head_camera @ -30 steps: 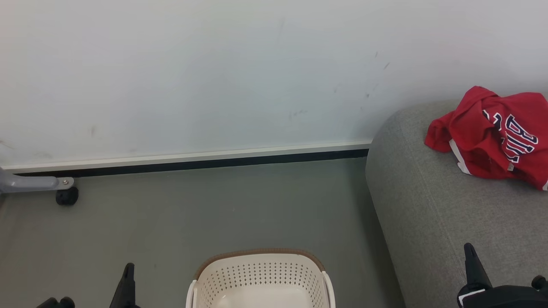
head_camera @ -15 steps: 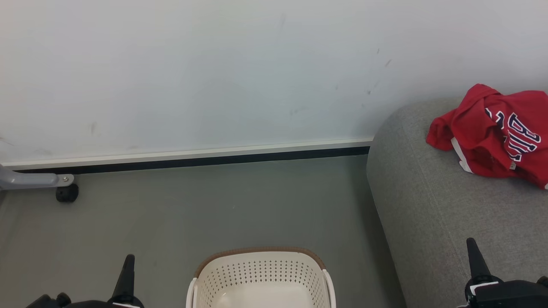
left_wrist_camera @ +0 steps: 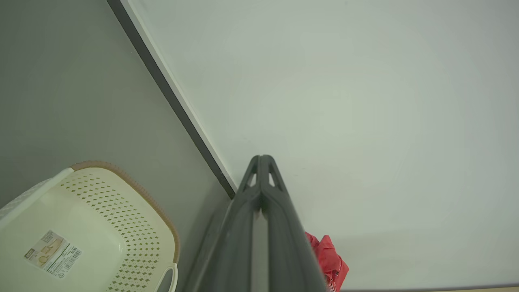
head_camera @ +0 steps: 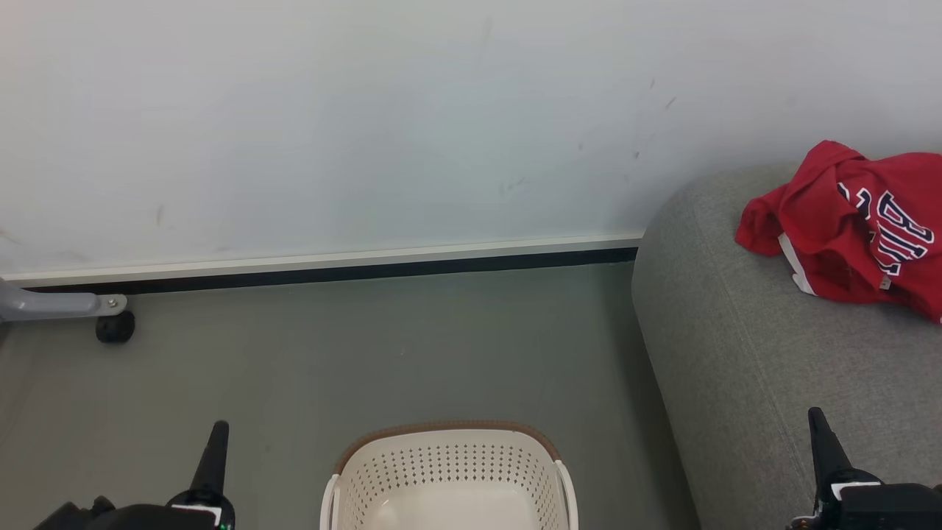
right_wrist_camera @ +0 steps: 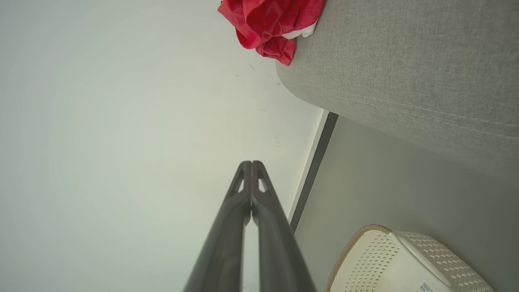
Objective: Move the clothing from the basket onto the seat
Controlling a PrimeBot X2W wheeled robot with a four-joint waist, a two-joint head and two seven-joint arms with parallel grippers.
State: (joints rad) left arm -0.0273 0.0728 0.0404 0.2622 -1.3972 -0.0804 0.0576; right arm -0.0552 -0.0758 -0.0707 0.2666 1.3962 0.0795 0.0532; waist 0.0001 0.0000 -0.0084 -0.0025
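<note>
clothing (head_camera: pixel 846 221): a red heap is seen on the seat (head_camera: pixel 736 353), at 2 o'clock in the head view.
basket (head_camera: pixel 449 467): at 6 o'clock; a label (left_wrist_camera: pixel 52 253) is seen on its bare floor.
left gripper (head_camera: pixel 218 433): fingers pressed together, nothing held.
right gripper (head_camera: pixel 817 421): likewise closed and empty, at 5 o'clock.
step: the task is judged finished; the basket's cut-off near floor should be checked before parking.

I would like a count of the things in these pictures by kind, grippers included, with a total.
red clothing heap: 1, garments not separable
basket: 1
sofa: 1
grippers: 2, left gripper and right gripper
grey leg with caster: 1
total: 6
</note>
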